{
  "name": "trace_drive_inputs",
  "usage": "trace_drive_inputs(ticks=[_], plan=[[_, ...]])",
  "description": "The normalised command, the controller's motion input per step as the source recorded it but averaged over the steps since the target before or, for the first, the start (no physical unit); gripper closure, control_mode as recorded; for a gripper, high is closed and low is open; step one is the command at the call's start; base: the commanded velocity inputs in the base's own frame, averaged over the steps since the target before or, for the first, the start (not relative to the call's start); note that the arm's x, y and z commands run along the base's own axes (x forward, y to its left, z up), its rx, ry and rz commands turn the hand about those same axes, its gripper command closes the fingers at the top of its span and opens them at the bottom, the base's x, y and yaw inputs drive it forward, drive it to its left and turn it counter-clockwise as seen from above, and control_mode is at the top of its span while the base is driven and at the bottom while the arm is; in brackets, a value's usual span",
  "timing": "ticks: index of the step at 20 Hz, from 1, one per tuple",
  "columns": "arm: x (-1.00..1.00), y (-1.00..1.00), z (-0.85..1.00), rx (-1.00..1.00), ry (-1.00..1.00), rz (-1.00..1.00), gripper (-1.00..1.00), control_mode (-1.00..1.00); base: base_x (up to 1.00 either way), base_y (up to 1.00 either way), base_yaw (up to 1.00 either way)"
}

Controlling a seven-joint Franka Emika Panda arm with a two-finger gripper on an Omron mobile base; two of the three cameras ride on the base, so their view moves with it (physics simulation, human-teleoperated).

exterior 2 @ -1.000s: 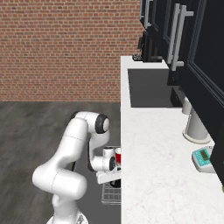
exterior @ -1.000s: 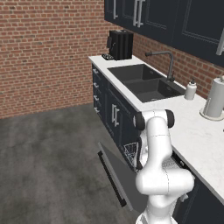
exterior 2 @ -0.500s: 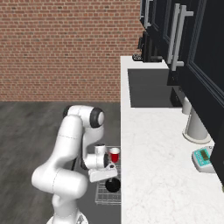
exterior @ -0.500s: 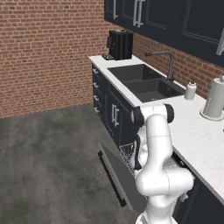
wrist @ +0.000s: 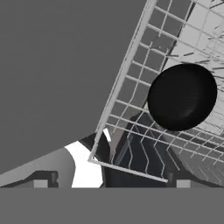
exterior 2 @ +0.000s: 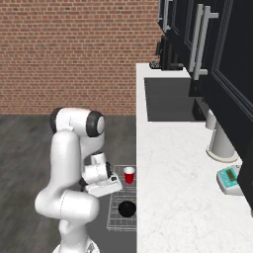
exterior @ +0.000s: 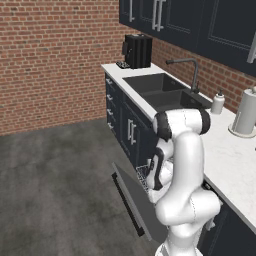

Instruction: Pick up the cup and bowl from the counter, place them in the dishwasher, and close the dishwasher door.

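The black bowl (wrist: 182, 97) lies in the dishwasher's white wire rack (wrist: 131, 74), up and to the right of my gripper (wrist: 111, 183), whose fingertips (wrist: 40, 183) stand wide apart, open and holding nothing. From the right base view the bowl (exterior 2: 127, 209) sits in the near part of the rack (exterior 2: 114, 220), and the red cup (exterior 2: 129, 175) stands upright behind it. My gripper (exterior 2: 106, 188) hovers at the rack's left edge, beside both. The dishwasher door (exterior: 131, 197) hangs open, tilted down towards the floor. The white counter (exterior 2: 173, 188) runs along the right.
A sink (exterior: 162, 90) with a tap is set in the counter, and a black coffee machine (exterior: 137, 51) stands at its far end. A soap bottle (exterior: 217, 102), a paper towel roll (exterior: 246, 112) and a small scale (exterior 2: 230, 178) stand near the wall. Open floor lies left of the door.
The jaws have opened and let go of the bowl, which now lies in the rack. The hand has drawn back to the left, away from bowl and cup.
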Motion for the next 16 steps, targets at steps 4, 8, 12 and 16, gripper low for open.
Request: trace_drive_inputs(ticks=[4, 8, 12, 16], plan=[[-0.16, 0.25, 0.92, -0.05, 0.0, 0.0, -1.0, -1.0, 0.0, 0.0, 0.0], [-0.24, 0.09, 0.94, -0.03, 0.0, 0.0, -1.0, -1.0, 0.0, 0.0, 0.0], [-0.26, 0.01, 1.0, -0.01, 0.0, 0.0, -1.0, -1.0, 0.0, 0.0, 0.0], [-0.13, 0.07, 1.0, 0.0, -0.02, 0.0, -1.0, -1.0, 0.0, 0.0, 0.0]])
